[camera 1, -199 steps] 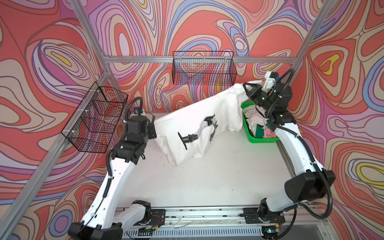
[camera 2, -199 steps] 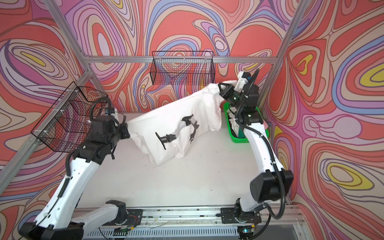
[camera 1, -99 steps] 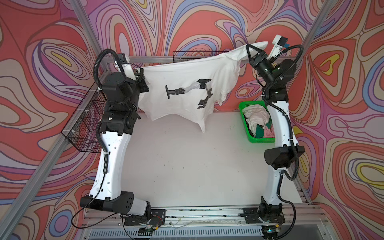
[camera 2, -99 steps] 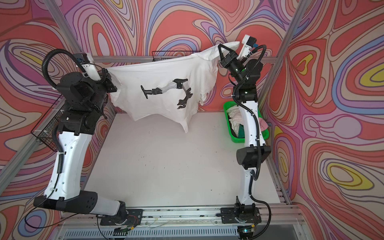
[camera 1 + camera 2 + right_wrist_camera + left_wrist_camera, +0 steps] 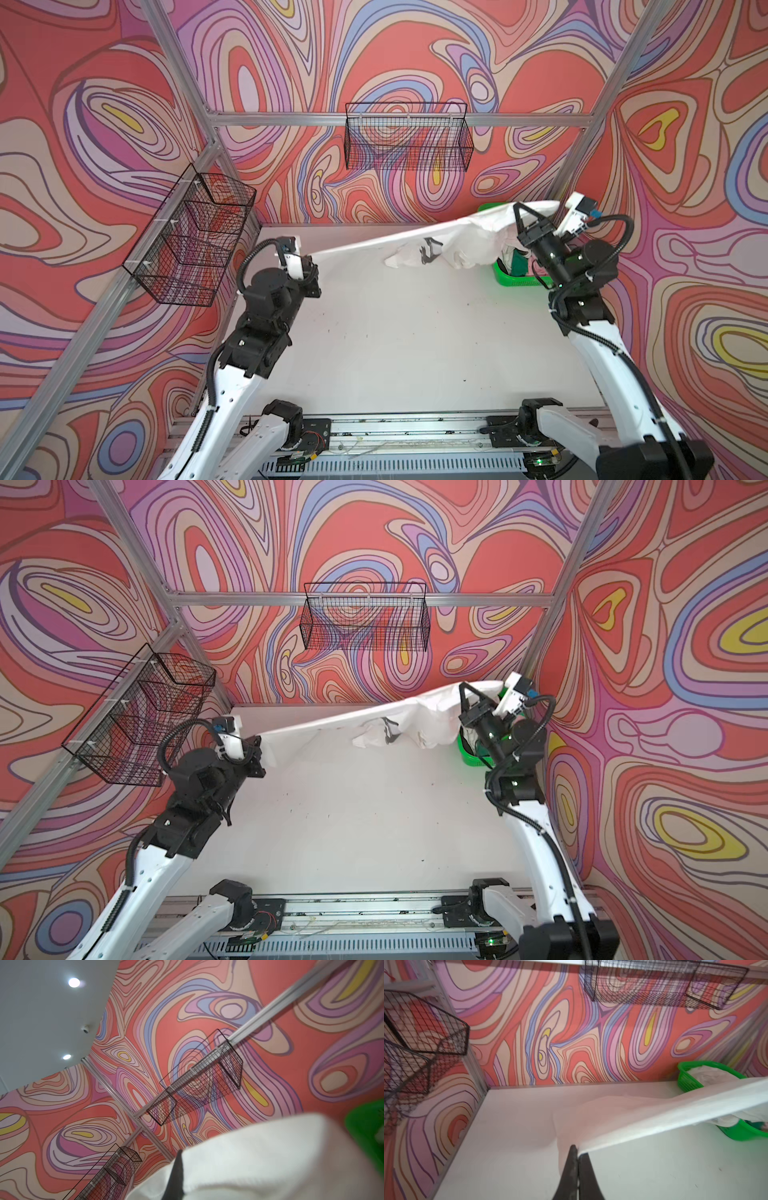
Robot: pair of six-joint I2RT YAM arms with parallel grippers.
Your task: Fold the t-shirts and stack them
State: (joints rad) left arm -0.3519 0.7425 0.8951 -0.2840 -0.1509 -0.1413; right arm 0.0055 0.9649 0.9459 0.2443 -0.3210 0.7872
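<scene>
A large white t-shirt (image 5: 465, 237) (image 5: 332, 731) with black printed shapes hangs stretched in the air over the back of the table in both top views. My left gripper (image 5: 311, 260) (image 5: 261, 742) is shut on its left end, well above the table. My right gripper (image 5: 517, 206) (image 5: 462, 686) is shut on its right end, higher up, above the green basket (image 5: 521, 282) (image 5: 469, 757). The left wrist view shows the shut fingertips (image 5: 573, 1152) pinching the taut hem (image 5: 654, 1120). In the right wrist view the cloth (image 5: 259, 1147) wraps one dark finger (image 5: 179, 1167). More t-shirts, dark green (image 5: 519, 267) and pink (image 5: 541, 271), lie in the basket.
A black wire basket (image 5: 409, 141) hangs on the back wall and another (image 5: 191, 245) on the left wall. The white table (image 5: 415, 332) runs from the back wall to the arms' base rail (image 5: 415, 428) at the front. The green basket stands in the back right corner.
Both arms have come down from high against the back wall. The shirt, held spread out up there half a second ago, now stretches lower and slanted over the table's back.
</scene>
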